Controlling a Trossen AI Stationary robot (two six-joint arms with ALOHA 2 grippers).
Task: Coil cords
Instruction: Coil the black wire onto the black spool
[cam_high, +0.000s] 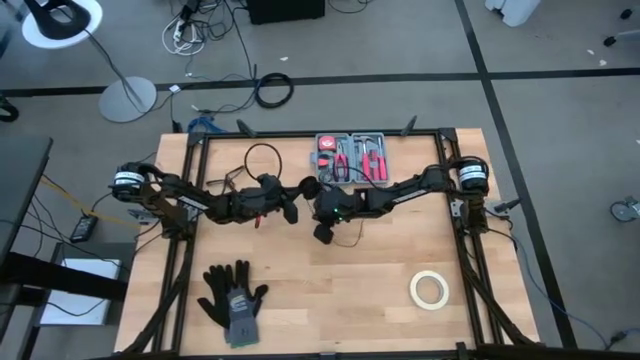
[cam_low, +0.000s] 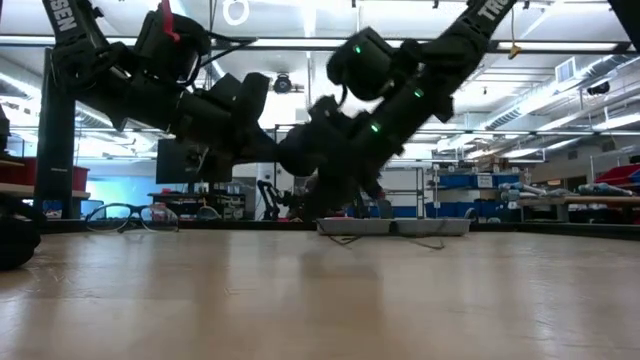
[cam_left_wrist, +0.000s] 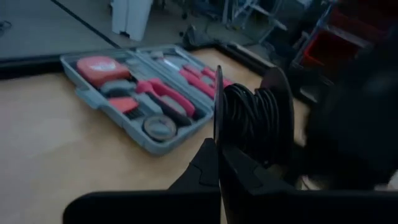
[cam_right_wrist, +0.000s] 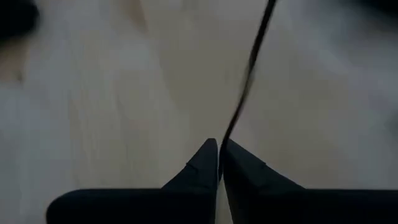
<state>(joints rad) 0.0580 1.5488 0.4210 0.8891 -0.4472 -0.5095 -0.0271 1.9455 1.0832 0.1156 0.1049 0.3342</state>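
Left hand (cam_left_wrist: 219, 134) was clamped on a wound bundle of the cords (cam_left_wrist: 249, 121) above mid-table (cam_high: 330, 290). Right hand (cam_right_wrist: 219, 146) pinched the loose tail. Coiling was largely done; a slack loop remained unwound

- The cords (cam_high: 262, 152): one very thin black wire, wound on a spool in the left hand, its loose tail running to the right hand
- In the left wrist view, several turns are bundled (cam_left_wrist: 249, 121) upright

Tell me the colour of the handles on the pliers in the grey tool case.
Red, clearest in the left wrist view: pliers in the tool case.
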